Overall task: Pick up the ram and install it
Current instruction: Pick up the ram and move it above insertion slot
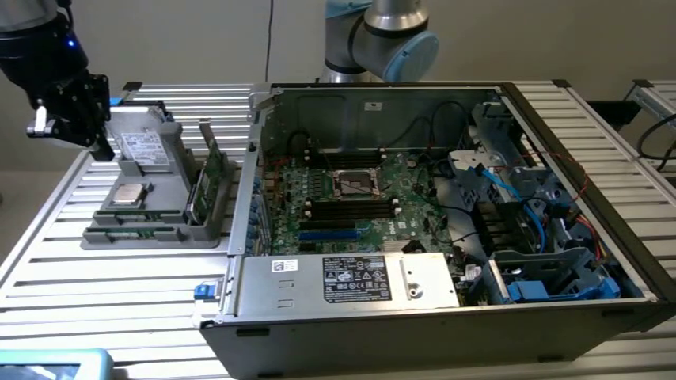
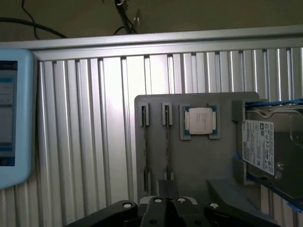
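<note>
Two slim green ram strips stand on edge in slots along the side of a grey parts tray that faces the exterior camera. In the wrist view they show edge-on as thin dark lines. My black gripper hangs above the tray's near side, at the exterior view's left, apart from the ram. Its fingers are shut together with nothing between them. The open computer case lies at the exterior view's right, with black memory slots on its motherboard.
The tray also holds a silver processor and a hard drive. A light-blue device lies on the ribbed aluminium table. Cables and blue drive cages crowd the case's right side. The arm's base stands behind the case.
</note>
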You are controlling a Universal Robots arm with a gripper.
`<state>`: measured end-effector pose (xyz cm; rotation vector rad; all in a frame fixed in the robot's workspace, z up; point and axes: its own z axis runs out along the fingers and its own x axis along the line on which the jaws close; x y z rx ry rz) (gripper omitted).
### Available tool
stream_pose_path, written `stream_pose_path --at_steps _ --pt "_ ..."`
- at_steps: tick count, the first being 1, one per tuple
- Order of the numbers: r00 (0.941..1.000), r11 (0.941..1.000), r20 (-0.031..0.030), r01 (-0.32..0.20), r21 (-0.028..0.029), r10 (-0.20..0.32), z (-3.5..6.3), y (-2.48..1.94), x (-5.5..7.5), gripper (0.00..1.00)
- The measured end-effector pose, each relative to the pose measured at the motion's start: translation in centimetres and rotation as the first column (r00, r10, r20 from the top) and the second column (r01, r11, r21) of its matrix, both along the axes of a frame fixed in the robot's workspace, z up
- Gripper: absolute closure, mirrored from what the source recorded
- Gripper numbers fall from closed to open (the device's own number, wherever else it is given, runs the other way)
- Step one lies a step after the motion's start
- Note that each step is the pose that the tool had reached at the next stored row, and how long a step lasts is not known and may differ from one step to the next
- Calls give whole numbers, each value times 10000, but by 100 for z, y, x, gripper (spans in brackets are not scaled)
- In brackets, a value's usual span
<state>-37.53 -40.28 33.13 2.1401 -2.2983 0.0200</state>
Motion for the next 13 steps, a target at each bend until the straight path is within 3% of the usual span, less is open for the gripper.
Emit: stream_pose_path --at_steps 4,8,11,13 --pt "10000 10000 92 -4 -2 4 -51 0 0 89" --pt "9999 10000 94 -54 -3 54 -84 -10 0 82" --pt "9999 9999 95 -115 -2 115 -111 -29 0 64" --pt "9998 9999 95 -147 -2 147 -144 -35 0 64"
